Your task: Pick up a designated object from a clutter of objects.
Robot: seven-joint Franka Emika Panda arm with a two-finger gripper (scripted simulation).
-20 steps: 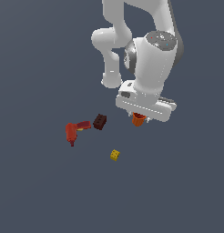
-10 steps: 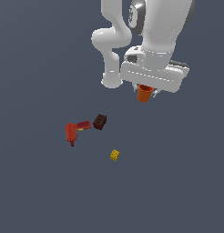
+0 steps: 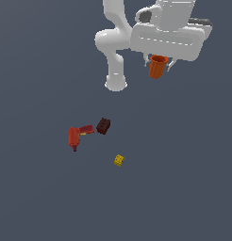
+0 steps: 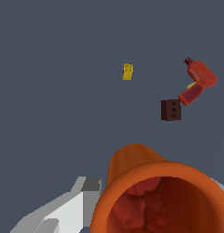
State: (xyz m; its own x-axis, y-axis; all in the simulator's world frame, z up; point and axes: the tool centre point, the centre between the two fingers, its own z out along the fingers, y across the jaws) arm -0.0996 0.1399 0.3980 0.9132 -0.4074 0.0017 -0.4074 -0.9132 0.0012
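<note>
The orange cup (image 3: 158,66) hangs high above the floor under the white hand, held in my gripper (image 3: 158,63), whose fingers show on both sides of the cup. In the wrist view the cup (image 4: 155,191) fills the foreground with its hollow mouth toward the camera, and one grey finger (image 4: 70,207) presses beside it. Far below lie the rest of the clutter: the red drill (image 3: 76,135), the dark brown studded block (image 3: 103,125) and the yellow cube (image 3: 119,160).
The white arm base (image 3: 116,84) stands on the dark grey floor behind the clutter. From the wrist I also see the drill (image 4: 199,82), block (image 4: 170,109) and cube (image 4: 127,72) spread apart on the floor.
The gripper has risen steadily with the orange cup, lifting it from beside the brown block to well above the floor. The drill, block and cube have stayed in place.
</note>
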